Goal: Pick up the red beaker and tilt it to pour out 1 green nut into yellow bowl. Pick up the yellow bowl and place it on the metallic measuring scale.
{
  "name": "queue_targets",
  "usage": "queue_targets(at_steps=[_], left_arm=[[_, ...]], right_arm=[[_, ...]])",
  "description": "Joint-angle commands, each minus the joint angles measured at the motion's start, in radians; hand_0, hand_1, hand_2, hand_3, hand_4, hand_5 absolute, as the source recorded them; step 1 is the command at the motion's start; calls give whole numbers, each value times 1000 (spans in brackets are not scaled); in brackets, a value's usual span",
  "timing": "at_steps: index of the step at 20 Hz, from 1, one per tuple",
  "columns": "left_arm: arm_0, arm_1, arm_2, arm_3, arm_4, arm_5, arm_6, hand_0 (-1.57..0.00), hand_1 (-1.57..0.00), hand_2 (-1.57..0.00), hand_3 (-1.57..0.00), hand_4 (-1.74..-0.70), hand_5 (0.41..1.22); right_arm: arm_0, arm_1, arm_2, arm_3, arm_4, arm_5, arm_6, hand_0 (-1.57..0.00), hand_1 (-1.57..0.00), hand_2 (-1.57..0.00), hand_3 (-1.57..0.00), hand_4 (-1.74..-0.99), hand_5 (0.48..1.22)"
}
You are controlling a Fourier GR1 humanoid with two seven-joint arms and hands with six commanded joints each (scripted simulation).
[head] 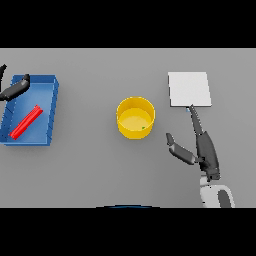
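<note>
A yellow bowl [135, 117] stands upright in the middle of the table, with a small green nut [143, 128] inside near its right wall. The red beaker [26, 122] lies on its side in a blue tray [50, 107] at the left. The metallic scale [189, 89] is a pale square plate at the upper right. My right hand [206, 150] is open to the right of the bowl, fingers stretched toward the scale's near edge, thumb pointing at the bowl, touching neither. My left hand [14, 89] hovers open over the tray's far left corner.
The blue tray hugs the table's left side, and its raised walls surround the beaker. Grey tabletop lies between the bowl and the scale.
</note>
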Motion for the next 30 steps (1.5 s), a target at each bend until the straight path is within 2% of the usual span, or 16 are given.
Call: queue_targets(at_steps=[1,3,8,11,15,19,23,27,30], left_arm=[[9,-3,0,-5,2,7,-8,-50,-41,-41,-39,-786,671],[5,-23,2,18,1,15,-30,-32,-26,-26,-24,-780,679],[7,-28,-8,-1,-3,26,-14,-10,-8,-8,-7,-790,707],[-1,-37,-10,15,-4,21,-21,-5,-3,-4,-3,-795,709],[-3,-33,-7,19,-2,17,-23,-1,-1,-1,-1,-793,716],[-4,-36,-15,-1,-5,24,-16,0,0,0,0,-797,723],[-12,-33,-19,8,-11,15,-12,1,1,1,1,-797,718],[-1,-21,-10,-1,0,14,-21,1,1,1,1,-793,720],[-14,-29,-14,7,-5,10,-19,1,1,1,1,-795,729]], right_arm=[[1,4,13,4,17,0,16,1,1,1,1,-1198,662],[-37,-25,18,22,0,51,-9,1,1,1,1,-1162,694],[-164,-142,74,32,86,164,28,1,1,1,1,-1255,700],[-272,-220,126,69,198,211,69,1,1,1,1,-1282,677],[-398,-294,220,130,319,290,35,1,1,1,1,-1276,666],[-511,-294,277,208,357,361,28,1,1,1,1,-1273,656],[-591,-305,328,276,380,427,-20,1,1,1,1,-1277,677],[-658,-271,374,375,400,455,-47,1,1,1,1,-1250,686],[-689,-271,394,433,406,477,-80,1,1,1,1,-1243,682]])
